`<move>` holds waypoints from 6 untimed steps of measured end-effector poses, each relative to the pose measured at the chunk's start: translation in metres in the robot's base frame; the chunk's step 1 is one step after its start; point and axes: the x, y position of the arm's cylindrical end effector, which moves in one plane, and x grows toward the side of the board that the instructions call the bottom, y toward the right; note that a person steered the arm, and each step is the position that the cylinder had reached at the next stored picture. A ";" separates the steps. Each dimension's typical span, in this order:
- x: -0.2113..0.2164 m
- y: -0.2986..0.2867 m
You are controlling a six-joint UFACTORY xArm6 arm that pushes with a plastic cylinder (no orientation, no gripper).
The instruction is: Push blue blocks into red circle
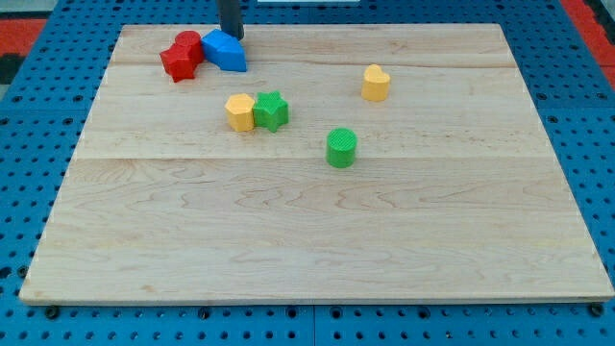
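My tip (pixel 233 37), a bare gripless rod, touches the blue block (pixel 225 50) upper left, already against the red blocks (pixel 182 55). Push nearly complete; next, judged: short leftward nudge.

A blue block (pixel 225 50), seemingly two pieces pressed together, lies near the view's top left, touching the red blocks (pixel 182 55) on its left.
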 end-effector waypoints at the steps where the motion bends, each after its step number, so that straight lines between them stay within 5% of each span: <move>1: 0.000 0.000; 6: -0.007 0.003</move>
